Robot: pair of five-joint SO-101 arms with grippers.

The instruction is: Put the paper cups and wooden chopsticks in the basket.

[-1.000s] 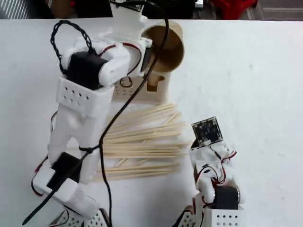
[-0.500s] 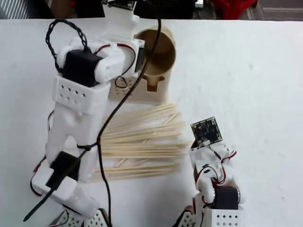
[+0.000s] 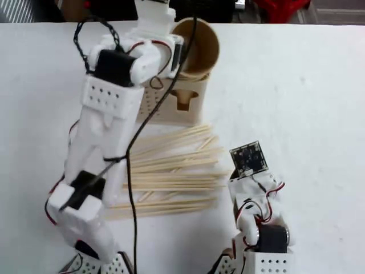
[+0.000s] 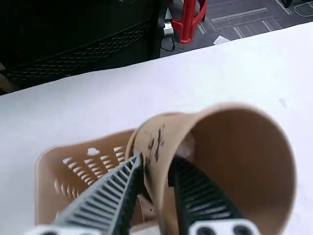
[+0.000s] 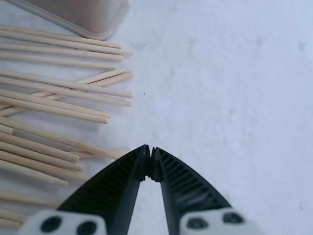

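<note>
Left claw (image 4: pixel 155 165) is pinching the thin wall of the smooth brown paper cup (image 4: pixel 234 161), tipped sideways just over the beige slotted plastic basket (image 4: pixel 73 169). Slim pale wooden chopsticks (image 3: pixel 171 171) lie fanned beside the basket on the white tabletop (image 3: pixel 296 85). The right claw (image 5: pixel 150 159) is closed on nothing.

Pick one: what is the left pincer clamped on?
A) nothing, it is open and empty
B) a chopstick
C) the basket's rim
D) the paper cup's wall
D: in the left wrist view the left pincer pinches the wall of the paper cup, a finger on either side, with the basket just beneath.
</note>
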